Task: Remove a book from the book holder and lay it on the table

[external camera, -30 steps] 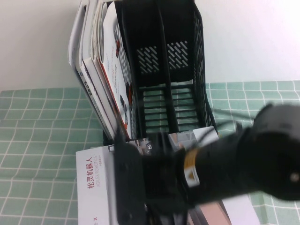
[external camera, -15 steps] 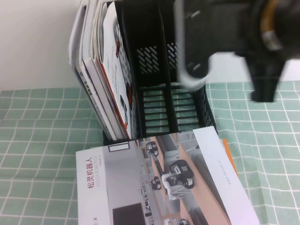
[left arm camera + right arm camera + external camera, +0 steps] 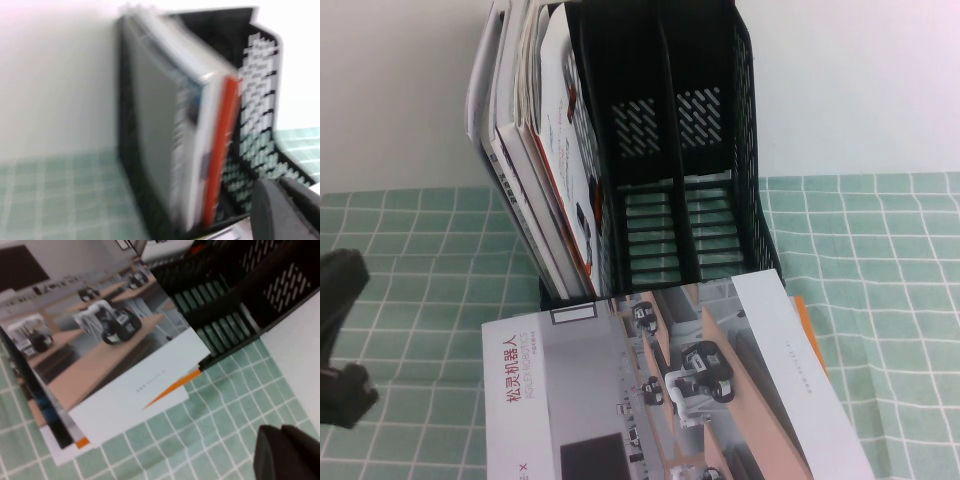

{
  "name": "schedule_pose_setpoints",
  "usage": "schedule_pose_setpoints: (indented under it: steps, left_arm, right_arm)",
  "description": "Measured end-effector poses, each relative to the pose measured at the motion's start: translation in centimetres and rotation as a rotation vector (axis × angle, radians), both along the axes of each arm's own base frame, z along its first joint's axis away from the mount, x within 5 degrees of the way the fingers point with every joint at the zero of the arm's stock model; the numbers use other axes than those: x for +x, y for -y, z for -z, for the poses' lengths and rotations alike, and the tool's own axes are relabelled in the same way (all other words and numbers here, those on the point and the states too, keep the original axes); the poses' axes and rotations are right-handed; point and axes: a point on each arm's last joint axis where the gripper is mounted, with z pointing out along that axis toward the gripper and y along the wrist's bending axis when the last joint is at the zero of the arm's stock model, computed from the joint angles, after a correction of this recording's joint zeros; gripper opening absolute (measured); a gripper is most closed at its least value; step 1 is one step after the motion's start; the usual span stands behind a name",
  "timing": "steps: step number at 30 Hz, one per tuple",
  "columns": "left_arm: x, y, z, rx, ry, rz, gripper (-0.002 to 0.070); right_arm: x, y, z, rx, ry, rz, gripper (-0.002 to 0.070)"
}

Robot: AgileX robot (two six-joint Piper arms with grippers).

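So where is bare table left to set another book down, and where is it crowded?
Bare table lies right of the book holder and book; left of them too, though the left gripper hangs over that edge. In front of the holder it is crowded. The right gripper, shut, hangs over the right-hand patch.

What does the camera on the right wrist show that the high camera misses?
Only the right wrist view shows the right gripper, shut and empty above the table.

Of the two, only the high view shows the left gripper at the table's left edge.

Both show the book lying flat before the holder.
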Motion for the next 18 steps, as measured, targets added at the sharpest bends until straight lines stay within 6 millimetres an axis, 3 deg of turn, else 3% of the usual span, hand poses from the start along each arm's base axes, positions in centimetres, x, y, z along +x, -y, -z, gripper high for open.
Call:
schedule_pose_setpoints:
  steps: [4, 9, 14, 18]
  left_arm:
    - [0.0, 1.4, 1.4, 0.032, 0.139, 0.150, -0.0003]
    - [-0.6, 2.7, 2.9, 0.027, 0.231, 0.298, -0.0002]
    - [-0.8, 3.0, 3.8, 0.032, 0.240, 0.341, -0.0003]
    - [-0.8, 3.0, 4.4, 0.039, 0.225, 0.342, -0.0002]
  right_arm:
    - [-2.7, 2.5, 3.6, 0.192, 0.038, -0.001, 0.0001]
    - [-4.7, 3.6, 9.0, 0.393, 0.061, -0.054, 0.0001]
    - [-5.3, 3.8, 13.6, 0.476, 0.069, -0.081, 0.0001]
    - [-5.3, 3.7, 15.5, 0.476, 0.056, -0.082, 0.0001]
